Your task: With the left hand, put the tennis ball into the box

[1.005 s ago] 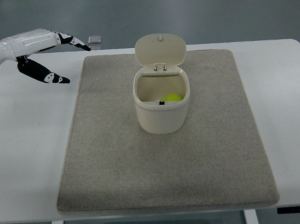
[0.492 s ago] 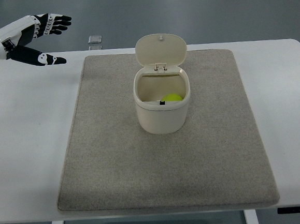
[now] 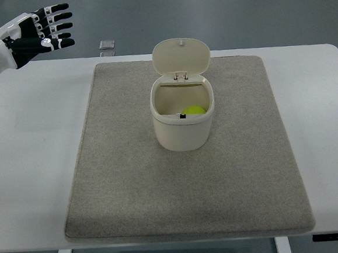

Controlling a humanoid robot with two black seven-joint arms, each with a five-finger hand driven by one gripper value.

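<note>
Fingers (image 3: 55, 24) spreading apart on left hand (image 3: 36, 36), holding nothing, hovering off far left corner of surface (image 3: 30, 149). Ball (image 3: 194, 110) sitting inside box (image 3: 183, 122), lid (image 3: 181, 56) standing open. Risking only a stray sweep tipping box off mat (image 3: 121, 183).

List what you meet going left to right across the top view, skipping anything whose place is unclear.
left hand → small square object past the table's far edge → open box on the mat → tennis ball inside it.
</note>
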